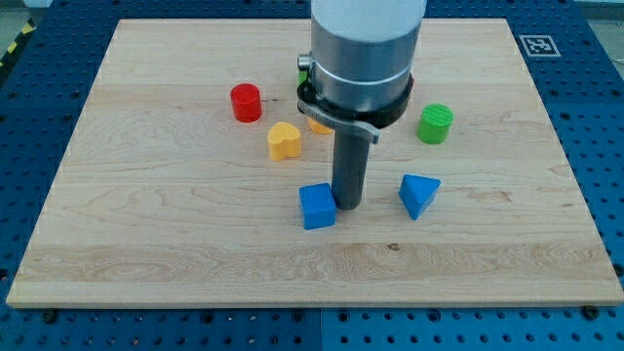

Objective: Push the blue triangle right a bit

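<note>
The blue triangle (pixel 418 194) lies on the wooden board (pixel 146 244), right of centre. My tip (pixel 348 206) rests on the board between the blue cube (pixel 317 206) and the blue triangle. It sits right against the cube's right side, with a gap of about a block's width to the triangle on its right.
A red cylinder (pixel 246 102) stands at the upper left of centre. A yellow heart-shaped block (pixel 284 140) lies below and right of it. A green cylinder (pixel 436 123) stands at the right. An orange block (pixel 318 124) is mostly hidden behind the arm.
</note>
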`<move>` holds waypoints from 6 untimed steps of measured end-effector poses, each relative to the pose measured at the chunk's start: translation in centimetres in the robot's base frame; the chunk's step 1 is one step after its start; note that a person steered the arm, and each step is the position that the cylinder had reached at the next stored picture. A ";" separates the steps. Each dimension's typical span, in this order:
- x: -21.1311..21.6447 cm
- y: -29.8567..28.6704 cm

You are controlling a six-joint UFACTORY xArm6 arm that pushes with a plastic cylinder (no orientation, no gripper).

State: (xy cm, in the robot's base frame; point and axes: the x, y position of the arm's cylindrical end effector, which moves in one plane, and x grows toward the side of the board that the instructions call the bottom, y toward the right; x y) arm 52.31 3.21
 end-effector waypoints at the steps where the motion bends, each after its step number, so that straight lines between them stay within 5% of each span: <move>1: 0.3 0.9; 6: 0.2 8.4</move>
